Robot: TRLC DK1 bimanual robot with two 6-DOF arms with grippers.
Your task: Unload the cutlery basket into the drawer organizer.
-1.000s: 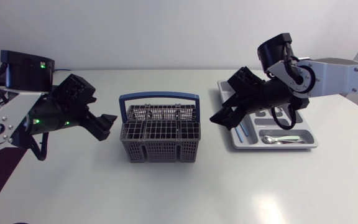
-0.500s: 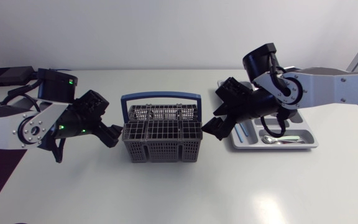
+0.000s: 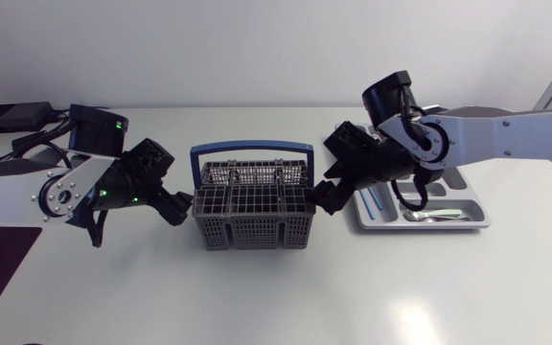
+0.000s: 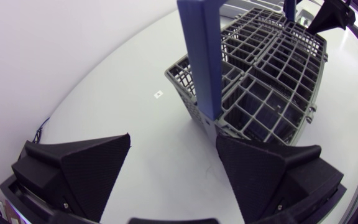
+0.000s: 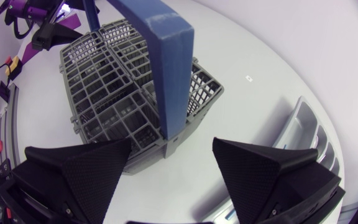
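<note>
My left hand (image 3: 182, 203) is wide open and empty, just beside one end of the grey mesh cutlery basket with the blue handle (image 3: 253, 206) on the white surface (image 3: 257, 297). My right hand (image 3: 325, 195), equally open and empty, is at the other end. The pale grey drawer organizer tray (image 3: 468, 224) lies beneath my right arm.

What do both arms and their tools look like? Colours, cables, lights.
Left arm: silver-grey links, black joints, three green lights lit, a black cable looping under it. Right arm: silver-grey link, black joints, a round silver disc at the wrist, black cable loop below. Left tool and right tool: matte black, two broad wedge fingers with finely textured faces.
</note>
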